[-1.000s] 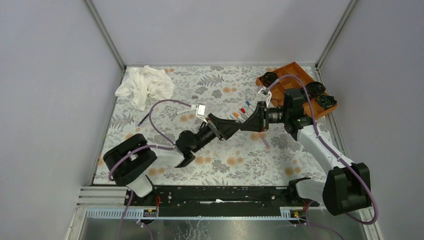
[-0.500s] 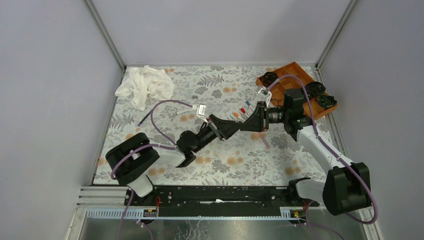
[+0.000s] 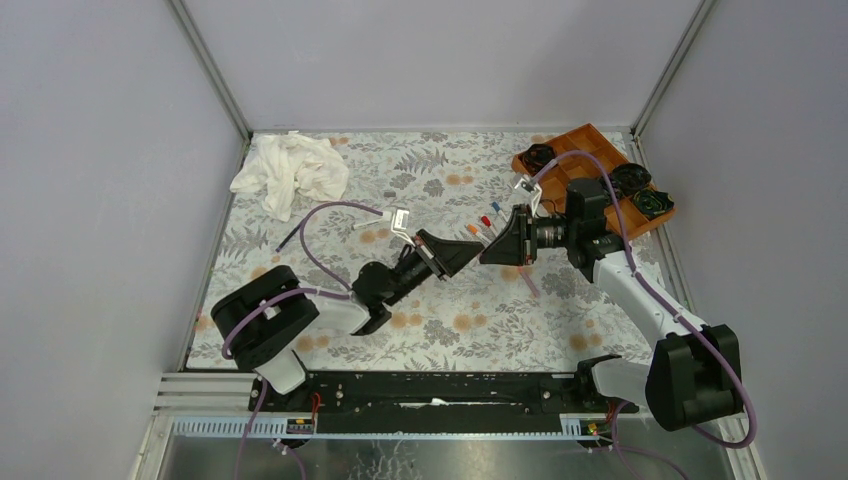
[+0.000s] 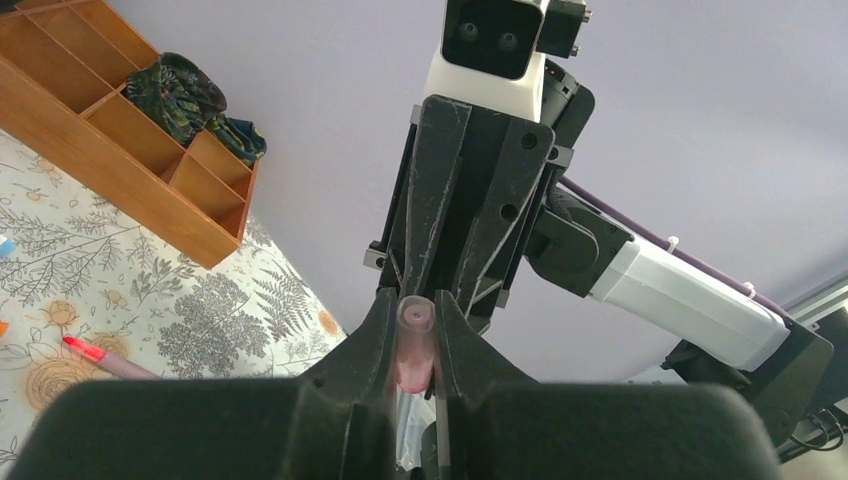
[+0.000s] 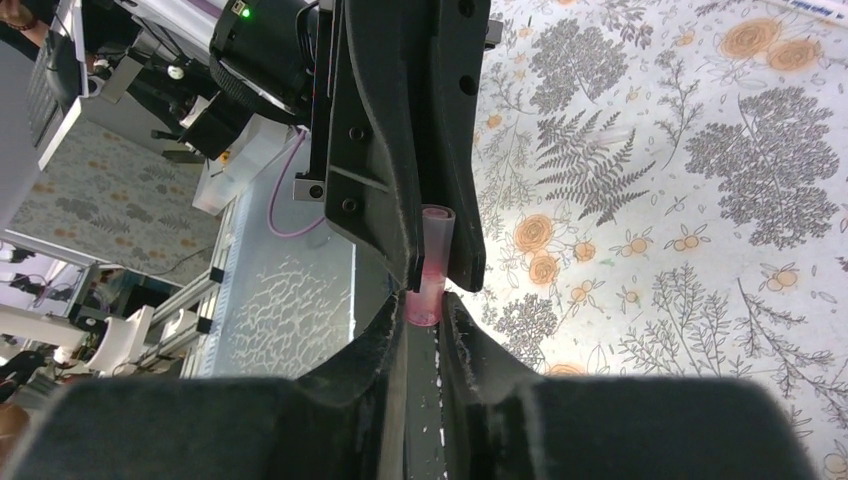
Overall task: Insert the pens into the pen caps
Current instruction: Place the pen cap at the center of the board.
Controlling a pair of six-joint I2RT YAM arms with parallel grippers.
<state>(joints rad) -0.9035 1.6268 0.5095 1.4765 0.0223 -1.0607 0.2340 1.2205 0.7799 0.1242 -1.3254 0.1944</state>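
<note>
My two grippers meet tip to tip above the middle of the table, left gripper [image 3: 471, 248] against right gripper [image 3: 488, 250]. A short, translucent pink pen cap [image 4: 414, 345] sits between the fingers of my left gripper [image 4: 415, 308], which press on both its sides. In the right wrist view my right gripper [image 5: 426, 308] pinches the near end of the same pink cap [image 5: 433, 262]. I cannot tell whether a pen is inside it. A pink pen [image 3: 527, 281] lies on the table below the grippers. White pens with red, blue and orange ends [image 3: 485, 220] lie behind the grippers.
A wooden compartment tray [image 3: 590, 142] holding black rosette-shaped objects [image 3: 539, 155] stands at the back right. A crumpled white cloth [image 3: 290, 170] lies at the back left, with a dark pen [image 3: 288, 238] near it on the floral mat.
My left gripper's fingers have closed in onto the pink cap. Both arms have stayed almost where they were.
</note>
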